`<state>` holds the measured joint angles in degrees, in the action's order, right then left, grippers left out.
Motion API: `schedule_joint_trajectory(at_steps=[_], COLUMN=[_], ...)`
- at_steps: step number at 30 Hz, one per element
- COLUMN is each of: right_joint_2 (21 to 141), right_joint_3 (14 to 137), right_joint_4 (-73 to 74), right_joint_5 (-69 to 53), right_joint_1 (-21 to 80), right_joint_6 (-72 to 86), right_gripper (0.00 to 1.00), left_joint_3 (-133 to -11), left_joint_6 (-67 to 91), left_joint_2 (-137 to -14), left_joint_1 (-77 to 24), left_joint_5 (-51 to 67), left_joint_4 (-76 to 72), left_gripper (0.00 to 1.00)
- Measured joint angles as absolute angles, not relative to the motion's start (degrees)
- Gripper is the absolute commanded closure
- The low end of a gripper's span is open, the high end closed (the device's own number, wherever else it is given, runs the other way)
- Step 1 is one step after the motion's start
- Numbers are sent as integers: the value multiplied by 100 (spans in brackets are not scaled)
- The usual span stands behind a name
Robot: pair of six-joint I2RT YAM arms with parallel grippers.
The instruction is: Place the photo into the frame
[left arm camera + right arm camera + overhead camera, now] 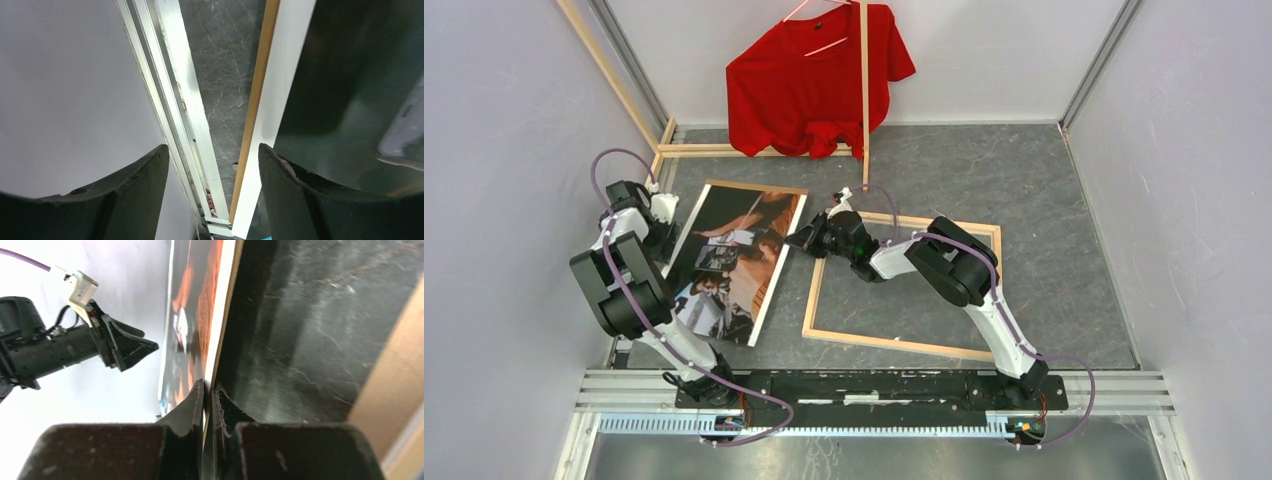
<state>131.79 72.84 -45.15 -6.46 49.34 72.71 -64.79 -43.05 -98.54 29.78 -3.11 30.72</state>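
The photo (734, 260), a print in dark, orange and tan tones, lies left of centre with a brown sheet edge (759, 186) showing along its top. My right gripper (796, 240) is shut on its right edge. In the right wrist view the fingers (209, 385) pinch the thin photo (195, 300) with a tan edge beside it. My left gripper (667, 228) stands open at the photo's left edge, by the wall. Its jaws (214, 150) are wide apart with nothing between them, and the photo's white border (280, 100) lies just right. The frame (894, 343) lies flat to the right, pale wood up.
A red T-shirt (814, 80) hangs on a pale wooden rack (864, 100) at the back. A rack pole (724, 150) lies along the floor behind the photo. White walls close in on the left and right. A metal rail (185, 100) runs along the left wall's foot.
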Motion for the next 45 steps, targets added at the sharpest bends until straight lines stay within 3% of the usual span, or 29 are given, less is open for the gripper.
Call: schedule_joint_trajectory(at_steps=[2, 4, 12, 27, 45], right_joint_2=[13179, 13176, 13155, 13030, 13122], right_joint_3=[7284, 7310, 7651, 8248, 8425], right_joint_4=[-4272, -4143, -3634, -2102, -2106], right_joint_5=[-661, -674, -729, -342, -454], right_joint_1=[4934, 4934, 4941, 4932, 4934], right_joint_6=[7210, 7155, 6904, 6158, 6093], right_gripper=[79, 62, 36, 32, 35], left_joint_3=[-6359, -6333, -6429, -5990, -5798], left_joint_6=[-4303, -4303, -4298, -4307, -4320], left_joint_2=[-9926, -10051, -10307, -10180, -10175], left_joint_1=[2967, 2989, 2971, 2582, 2329], left_joint_5=[-429, -539, -770, -1466, -1949], left_joint_4=[3006, 2954, 2689, 2119, 1852], left_gripper=[28, 28, 31, 32, 34])
